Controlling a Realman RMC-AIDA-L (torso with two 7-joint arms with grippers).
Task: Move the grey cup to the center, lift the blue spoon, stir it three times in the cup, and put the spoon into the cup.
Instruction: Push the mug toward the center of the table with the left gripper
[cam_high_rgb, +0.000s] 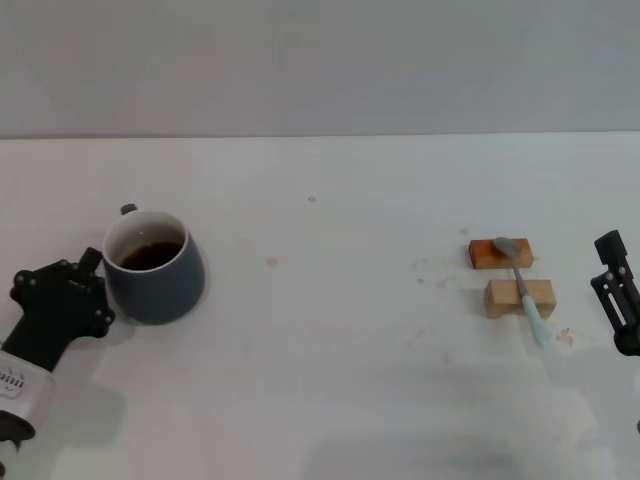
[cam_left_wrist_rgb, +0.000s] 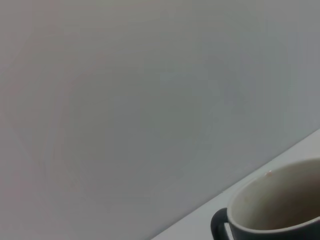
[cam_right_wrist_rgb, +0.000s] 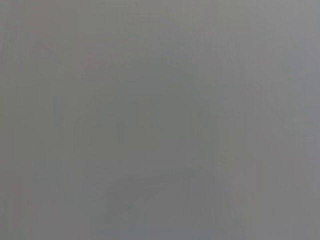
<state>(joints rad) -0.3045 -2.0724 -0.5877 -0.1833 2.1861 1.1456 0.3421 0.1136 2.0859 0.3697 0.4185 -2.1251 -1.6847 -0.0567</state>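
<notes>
The grey cup (cam_high_rgb: 160, 275) stands upright on the white table at the left, dark liquid inside and its small handle turned to the far side. My left gripper (cam_high_rgb: 98, 290) sits right against the cup's left side. In the left wrist view, the cup's rim and white inner wall (cam_left_wrist_rgb: 280, 210) show close up. The blue spoon (cam_high_rgb: 522, 285) lies across two small wooden blocks at the right, with its metal bowl on the far block and its pale handle pointing to the front right. My right gripper (cam_high_rgb: 612, 262) hovers just right of the spoon, apart from it.
The far wooden block (cam_high_rgb: 483, 254) is reddish and the near wooden block (cam_high_rgb: 503, 299) is pale. Small stains dot the table (cam_high_rgb: 320, 330) around the blocks and near its middle. A plain grey wall rises behind the table. The right wrist view is blank grey.
</notes>
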